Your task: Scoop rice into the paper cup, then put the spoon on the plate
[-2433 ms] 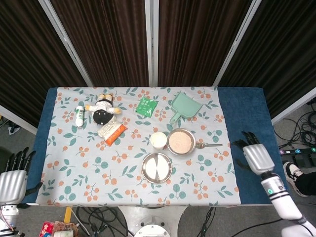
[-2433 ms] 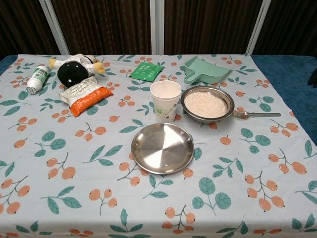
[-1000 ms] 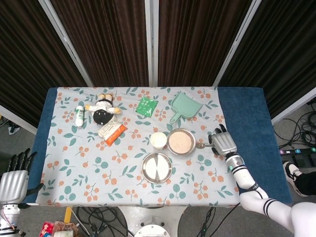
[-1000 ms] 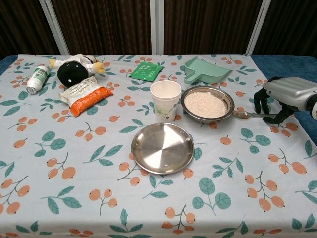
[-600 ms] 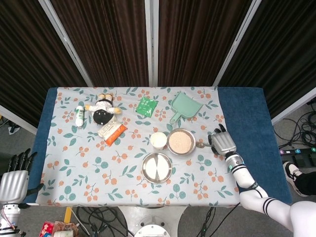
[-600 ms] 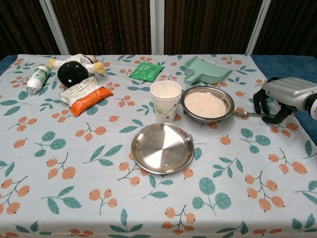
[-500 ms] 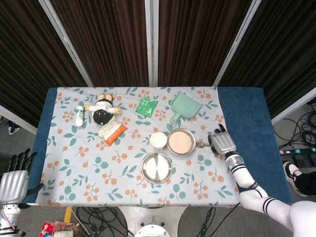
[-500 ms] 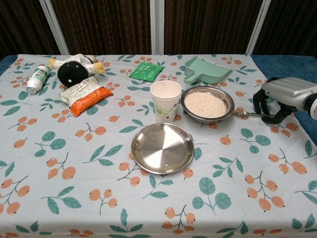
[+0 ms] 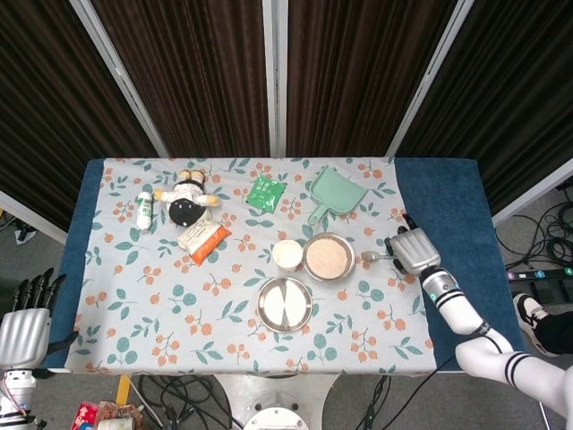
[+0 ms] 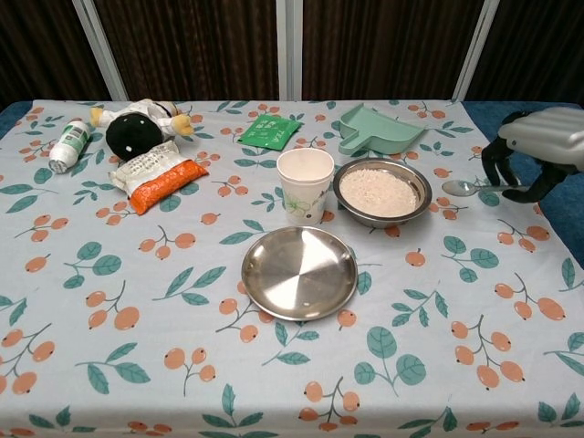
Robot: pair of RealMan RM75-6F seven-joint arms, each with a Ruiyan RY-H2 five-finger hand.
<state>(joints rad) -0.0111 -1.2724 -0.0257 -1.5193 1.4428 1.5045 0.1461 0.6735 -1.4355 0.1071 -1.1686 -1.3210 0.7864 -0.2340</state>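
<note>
In the head view, the right hand (image 9: 413, 250) is at the right side of the bench (image 9: 448, 206), over the edge of the flowered cloth (image 9: 161, 296). Its fingers are curled around the handle of the metal spoon (image 9: 374, 256), and the spoon's bowl points left, toward the metal bowl of rice (image 9: 328, 257). The paper cup (image 9: 286, 254) stands just beside this bowl on its left, and the empty steel plate (image 9: 285, 304) lies near both, closer to the robot. The left hand (image 9: 24, 324) is off the bench at the lower left, it holds nothing and its fingers are straight and a little apart. Further back on the cloth there are a green dustpan (image 9: 334, 193), a green sachet (image 9: 265, 193), a plush toy (image 9: 185, 201), an orange packet (image 9: 203, 240) and a small white bottle (image 9: 144, 210).

In the chest view, the right hand (image 10: 538, 146) is at the right edge, and its dark fingers (image 10: 497, 164) grip the spoon (image 10: 470, 188) by the handle. The spoon is lifted above the cloth, almost level, with its bowl to the right of the rice bowl (image 10: 381, 192) and apart from it. The paper cup (image 10: 305, 184) stands upright, touching or almost touching the rice bowl. The plate (image 10: 299, 272) lies in front of them.
</note>
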